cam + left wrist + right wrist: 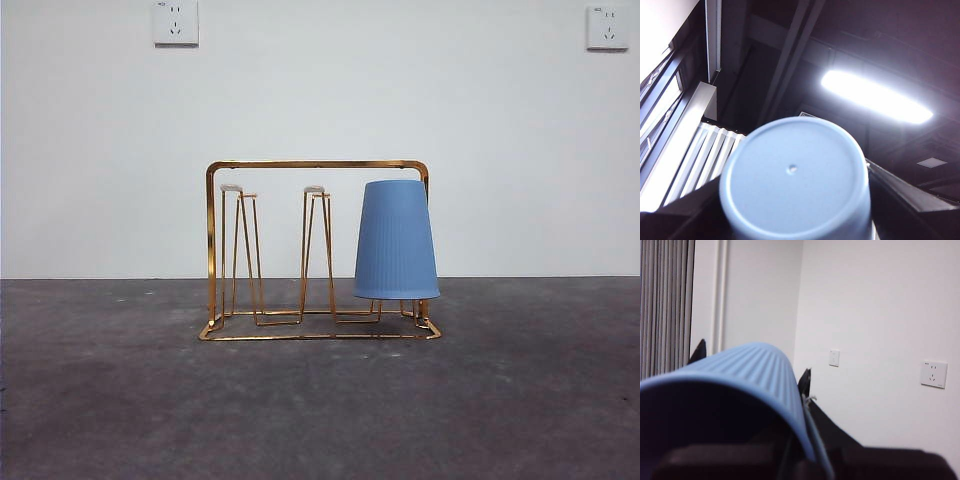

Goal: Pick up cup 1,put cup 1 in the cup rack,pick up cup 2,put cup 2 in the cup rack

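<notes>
**Holding one cup aloft in both grippers while another hangs on the rack**

Hanging upside down over the right-hand prong of the cup rack [315, 164], a ribbed blue cup [397, 240] has its rim clear of the rack's base loop. The rack stands mid-table [100, 400], with two free prongs [240, 192] to the cup's left.

Neither arm shows in the front view. The left wrist view alone shows the left gripper [795, 200] pinching a grey-blue cup [795, 175], its closed base facing the camera and a ceiling lamp [875, 97] behind. That suggests this arm is tipped upward, well away from the rack. The right wrist view alone shows the right gripper [752, 362] clamped on the rim of that same ribbed blue cup [740, 370]. This cup lies on its side, mouth toward the camera, with a wall socket [934, 374] beyond.

Risks, as I judge them:
- The held cup is not mouth-down yet, so a poor wrist turn could leave a rim catching on a prong tip.
- The wire rack looks light, and a sideways knock could shift it or shake the hung cup loose.
- The free prongs stand near each other, so two arms descending together could collide.
</notes>
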